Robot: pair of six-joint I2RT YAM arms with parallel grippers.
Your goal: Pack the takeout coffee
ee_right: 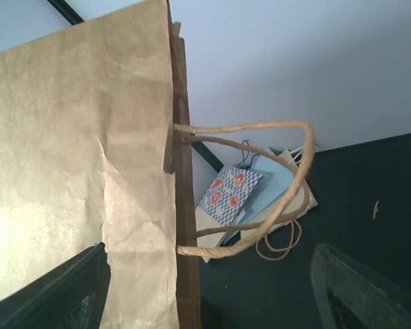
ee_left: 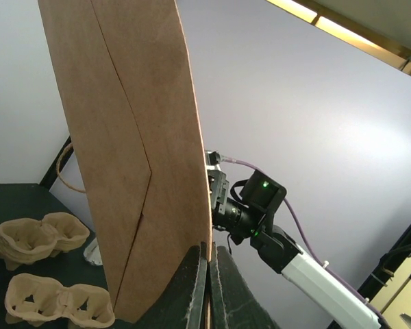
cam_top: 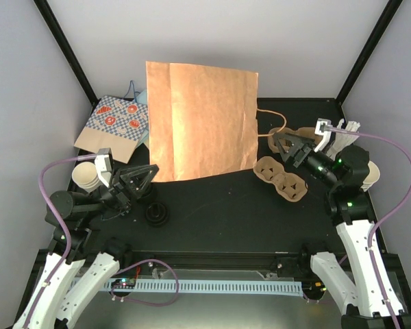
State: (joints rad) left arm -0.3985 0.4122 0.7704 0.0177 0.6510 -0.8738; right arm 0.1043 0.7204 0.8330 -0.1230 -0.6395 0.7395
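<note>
The tan pulp cup carrier (cam_top: 281,180) lies just right of the brown paper bag (cam_top: 200,123), with a second carrier (cam_top: 303,136) beside the bag's handles (cam_top: 274,127). Cream cups (cam_top: 88,177) stand off the bag's left corner and black lids (cam_top: 156,214) sit in front of it. Nothing is packed. The left gripper (ee_left: 207,274) pinches the bag's edge, and the bag is flat and unopened. The right gripper (cam_top: 288,146) hangs wide open by the handles. If it catches only one loop, or the pinch slips, the bag may twist or flop onto the carriers.

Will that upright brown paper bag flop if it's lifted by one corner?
Probably floppy: the brown paper bag is thin, flat-folded paper with creases. Likely light, as it looks empty. Pinched only at one corner by the left gripper, it could bend or sway.
</note>
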